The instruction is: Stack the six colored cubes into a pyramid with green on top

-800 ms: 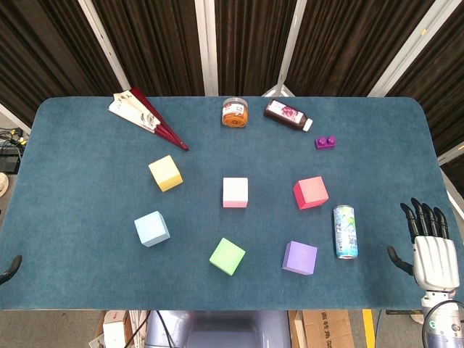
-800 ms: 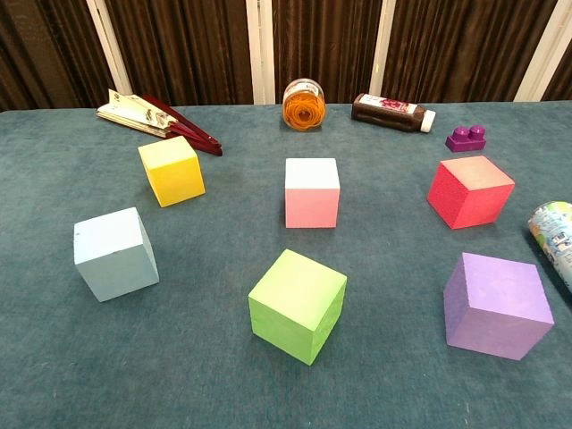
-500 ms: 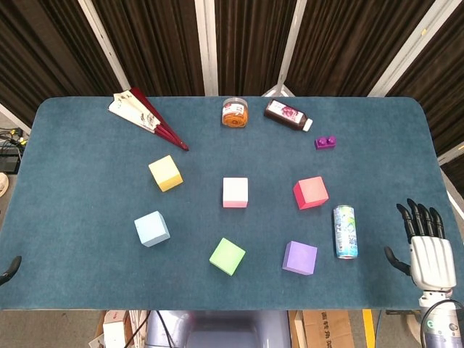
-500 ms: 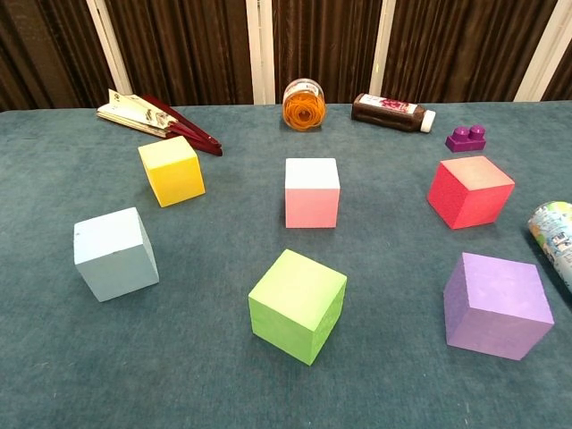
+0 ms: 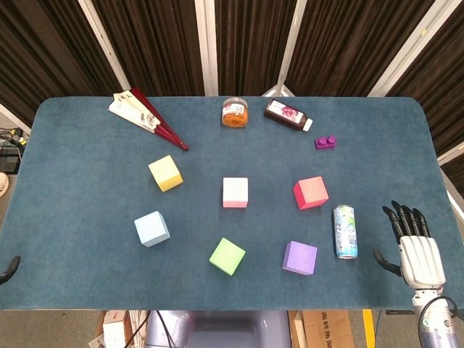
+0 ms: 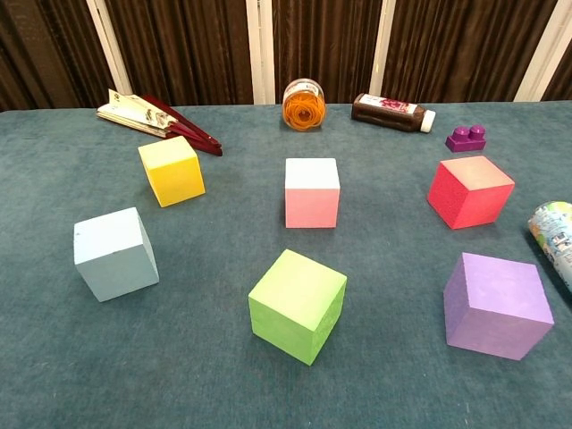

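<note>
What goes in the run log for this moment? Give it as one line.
stage: no cube stacked | right hand: open, fingers apart, beside can | left hand: state unclear | green cube: alone on table

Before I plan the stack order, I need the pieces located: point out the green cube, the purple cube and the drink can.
green cube (image 5: 227,256), head view, top face.
purple cube (image 5: 299,257), head view, top face.
drink can (image 5: 345,231), head view, middle of its side.
</note>
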`<state>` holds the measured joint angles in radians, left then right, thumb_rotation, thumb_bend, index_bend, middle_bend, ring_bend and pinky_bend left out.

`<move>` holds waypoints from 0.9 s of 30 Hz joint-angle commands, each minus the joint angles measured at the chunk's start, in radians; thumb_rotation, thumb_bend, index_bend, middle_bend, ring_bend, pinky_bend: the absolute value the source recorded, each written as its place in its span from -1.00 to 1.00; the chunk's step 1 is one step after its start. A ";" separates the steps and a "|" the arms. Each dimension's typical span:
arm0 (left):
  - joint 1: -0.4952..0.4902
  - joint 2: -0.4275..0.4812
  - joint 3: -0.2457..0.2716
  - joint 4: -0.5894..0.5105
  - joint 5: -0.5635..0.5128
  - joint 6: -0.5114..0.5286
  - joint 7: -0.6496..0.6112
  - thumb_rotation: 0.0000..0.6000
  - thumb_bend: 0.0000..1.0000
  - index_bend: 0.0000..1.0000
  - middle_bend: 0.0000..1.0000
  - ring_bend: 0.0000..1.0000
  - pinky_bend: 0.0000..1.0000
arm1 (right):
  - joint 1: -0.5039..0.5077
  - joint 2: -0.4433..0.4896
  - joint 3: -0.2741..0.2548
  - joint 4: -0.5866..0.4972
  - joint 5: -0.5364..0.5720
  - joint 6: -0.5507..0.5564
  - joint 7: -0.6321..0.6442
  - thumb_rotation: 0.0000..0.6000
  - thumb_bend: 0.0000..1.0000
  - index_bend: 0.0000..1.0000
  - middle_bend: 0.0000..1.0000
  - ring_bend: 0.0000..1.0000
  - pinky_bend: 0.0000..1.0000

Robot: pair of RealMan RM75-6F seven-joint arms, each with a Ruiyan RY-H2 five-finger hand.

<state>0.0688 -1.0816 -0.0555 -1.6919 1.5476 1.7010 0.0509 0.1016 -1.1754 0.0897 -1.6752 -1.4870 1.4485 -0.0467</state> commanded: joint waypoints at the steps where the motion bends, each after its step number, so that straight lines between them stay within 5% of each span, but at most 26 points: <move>1: -0.004 -0.004 -0.012 0.005 -0.014 -0.001 -0.002 1.00 -0.29 -0.89 -1.00 -1.00 -1.00 | 0.048 0.037 0.020 -0.022 0.007 -0.067 0.041 1.00 -0.44 -0.78 -0.88 -1.00 -1.00; 15: -0.012 -0.041 -0.023 0.027 0.004 0.017 0.029 1.00 -0.30 -0.89 -1.00 -1.00 -1.00 | 0.416 0.180 0.129 -0.065 0.181 -0.629 0.026 1.00 -0.45 -0.78 -0.88 -1.00 -1.00; 27: -0.018 -0.053 -0.035 0.014 -0.032 0.003 0.085 1.00 -0.30 -0.90 -1.00 -1.00 -1.00 | 0.634 0.125 0.138 0.058 0.440 -0.881 -0.066 1.00 -0.46 -0.78 -0.88 -1.00 -1.00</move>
<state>0.0512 -1.1329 -0.0889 -1.6777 1.5189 1.7032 0.1326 0.7034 -1.0314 0.2300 -1.6462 -1.0832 0.5939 -0.0834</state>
